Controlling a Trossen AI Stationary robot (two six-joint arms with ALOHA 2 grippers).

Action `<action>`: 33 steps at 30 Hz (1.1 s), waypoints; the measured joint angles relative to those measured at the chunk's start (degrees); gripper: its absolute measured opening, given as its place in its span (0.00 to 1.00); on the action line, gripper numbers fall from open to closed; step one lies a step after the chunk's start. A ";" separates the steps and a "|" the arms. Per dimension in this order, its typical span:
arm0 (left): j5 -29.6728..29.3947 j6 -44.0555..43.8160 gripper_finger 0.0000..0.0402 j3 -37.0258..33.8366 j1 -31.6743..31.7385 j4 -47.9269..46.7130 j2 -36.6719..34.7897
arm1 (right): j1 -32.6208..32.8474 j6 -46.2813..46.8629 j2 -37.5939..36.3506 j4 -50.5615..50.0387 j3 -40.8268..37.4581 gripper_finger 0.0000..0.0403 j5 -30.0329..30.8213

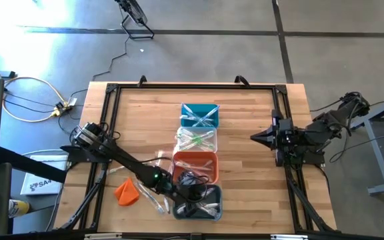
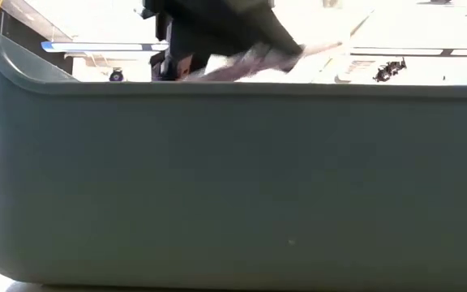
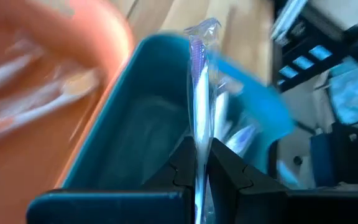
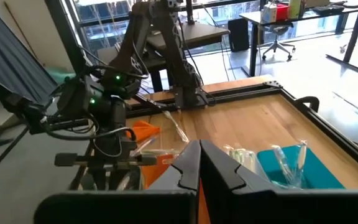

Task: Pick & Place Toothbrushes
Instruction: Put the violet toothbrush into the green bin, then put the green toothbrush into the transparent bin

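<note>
Between the left gripper [image 3: 199,177] fingers, a wrapped toothbrush [image 3: 199,93].

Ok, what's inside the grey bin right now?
A few wrapped toothbrushes lie in the grey bin. The left gripper, shut on another toothbrush, hangs over it and hides the rest.
</note>
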 joint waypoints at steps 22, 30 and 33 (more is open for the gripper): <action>0.92 -3.54 0.35 -0.02 0.33 0.57 -0.02 | 0.00 0.01 -0.26 -4.70 0.00 0.00 -0.07; 12.53 -3.01 0.37 -0.02 4.13 2.87 -2.95 | 0.00 0.25 -0.28 -5.15 0.00 0.00 -0.07; 16.82 -1.09 0.37 -0.02 5.87 1.41 -5.33 | 0.00 1.81 -0.28 -5.65 0.00 0.01 -0.07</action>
